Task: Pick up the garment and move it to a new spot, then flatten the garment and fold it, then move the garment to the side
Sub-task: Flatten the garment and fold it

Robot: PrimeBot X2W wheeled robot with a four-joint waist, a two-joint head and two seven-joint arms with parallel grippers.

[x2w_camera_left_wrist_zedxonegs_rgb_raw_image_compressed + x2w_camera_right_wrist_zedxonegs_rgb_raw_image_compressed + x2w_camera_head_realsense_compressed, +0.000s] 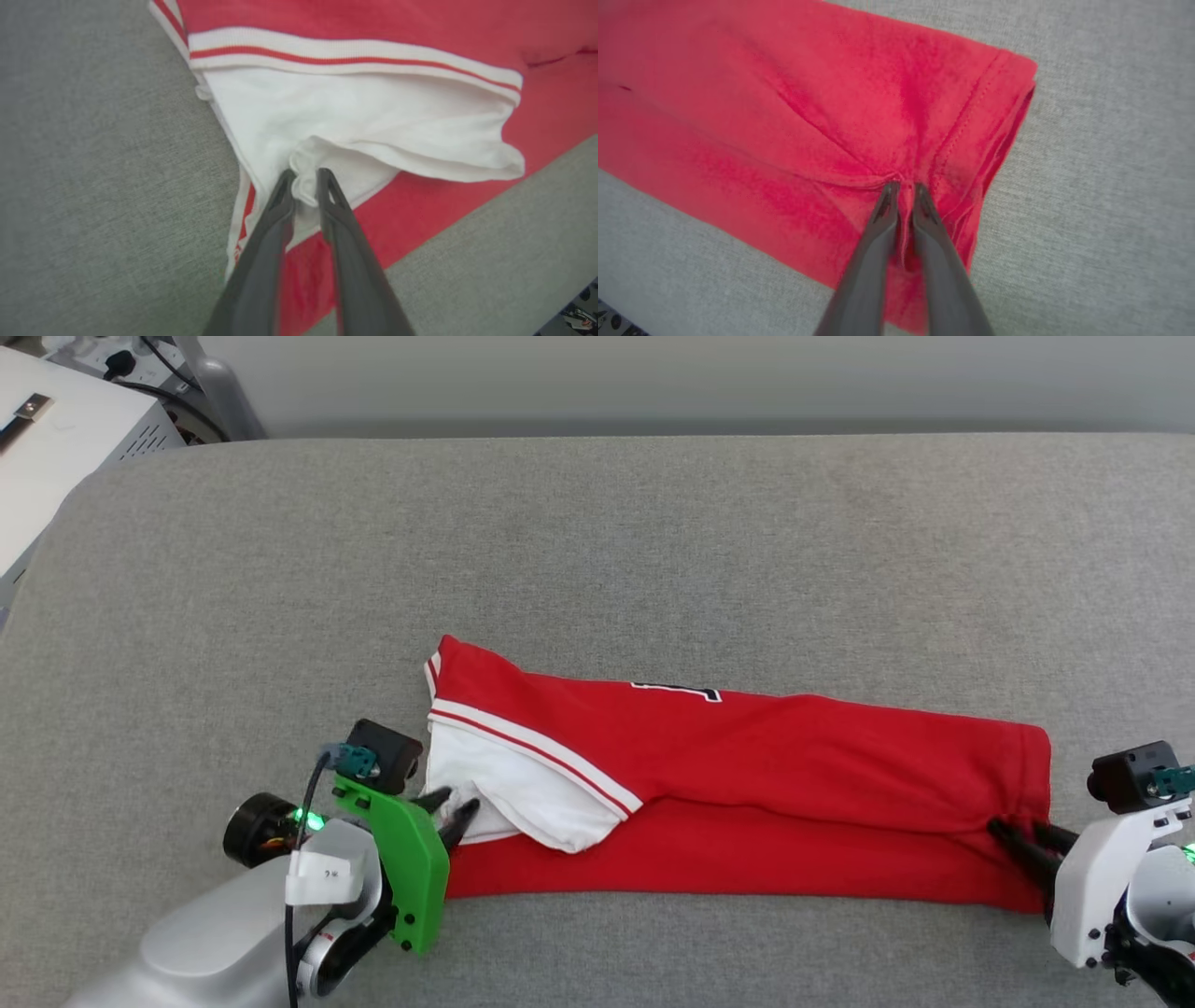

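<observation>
The garment point(747, 756) lies folded into a long red band across the grey surface, with its white sleeve point(523, 793) on top at the left end and a bit of dark lettering at the far fold. My left gripper point(459, 800) is at the sleeve's edge. In the left wrist view its fingers point(306, 175) stand slightly parted, open, with a small bunch of white sleeve point(355, 107) between the tips. My right gripper point(1004, 826) is at the garment's right hem. In the right wrist view it point(903, 185) pinches a raised fold of red cloth point(784, 93).
The grey padded surface point(597, 541) stretches wide beyond and around the garment. A white cabinet point(56, 439) with cables stands past its far left corner. A strip of the surface's near edge runs in front of the garment.
</observation>
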